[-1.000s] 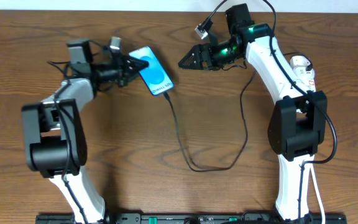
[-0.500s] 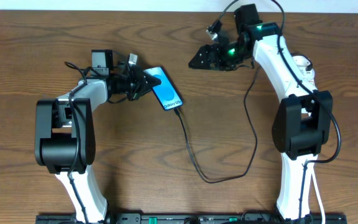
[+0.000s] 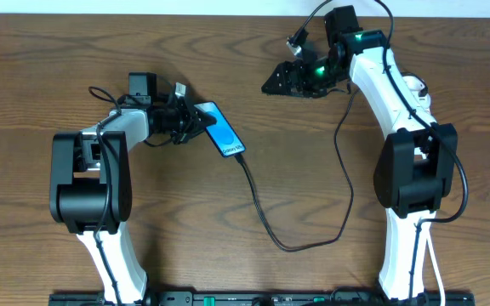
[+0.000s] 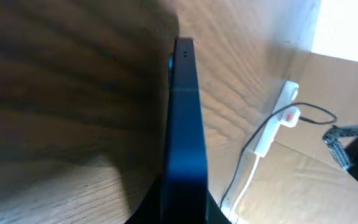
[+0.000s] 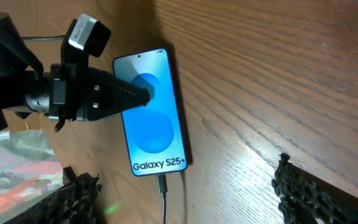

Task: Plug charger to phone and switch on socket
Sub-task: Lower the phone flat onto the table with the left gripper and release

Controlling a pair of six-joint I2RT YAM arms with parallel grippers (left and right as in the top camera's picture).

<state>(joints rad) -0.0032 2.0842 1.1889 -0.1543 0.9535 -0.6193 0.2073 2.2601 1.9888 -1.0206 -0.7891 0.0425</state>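
Observation:
The phone (image 3: 224, 136) lies slanted on the wood table, its blue screen (image 5: 151, 118) reading "Galaxy S25+". My left gripper (image 3: 196, 121) is shut on its upper end; in the left wrist view the phone (image 4: 184, 124) stands edge-on between the jaws (image 4: 182, 208). The charger's black cable (image 3: 266, 225) has its plug (image 5: 161, 185) seated in the phone's bottom port and loops right toward the socket (image 3: 413, 87), a white strip half hidden behind the right arm. The socket (image 4: 272, 127) shows a red mark. My right gripper (image 3: 281, 79) hovers open right of the phone, holding nothing (image 5: 185, 214).
The table's far edge (image 3: 228, 12) runs well beyond both grippers. The socket's white cord (image 4: 244, 180) trails across the table toward its near edge. A crinkled shiny wrap (image 5: 17, 162) shows at the left of the right wrist view.
My left gripper has carried the phone right and toward the table's middle, the cable loop following. The right gripper has shifted slightly right and stays open.

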